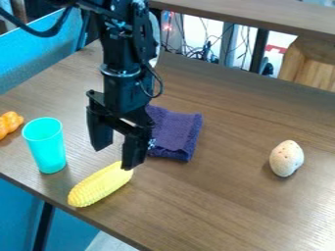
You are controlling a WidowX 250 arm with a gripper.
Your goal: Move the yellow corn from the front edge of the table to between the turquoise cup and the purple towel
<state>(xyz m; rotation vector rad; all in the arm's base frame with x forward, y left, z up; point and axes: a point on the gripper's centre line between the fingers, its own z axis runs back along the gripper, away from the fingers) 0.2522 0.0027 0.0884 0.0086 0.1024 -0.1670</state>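
Note:
The black gripper (116, 156) hangs down left of centre, its two fingers apart with nothing visible between them. Just below it a yellow corn cob (99, 185) lies slantwise, its upper right end close to the right fingertip; whether they touch I cannot tell. Behind and to the right of the gripper is a folded purple cloth (175, 133), partly hidden by it. A turquoise cup (46, 145) stands upright to the left. At the left edge lies an orange object (9, 123), cut off by the view. A pale speckled egg-shaped object (286, 158) rests far to the right.
The brown wooden table (229, 206) has its front edge running from the left down to the bottom middle. Behind its far edge are cables (208, 49), a raised wooden shelf (262, 14) and a wooden block (313, 63). A blue panel (39, 51) borders the upper left.

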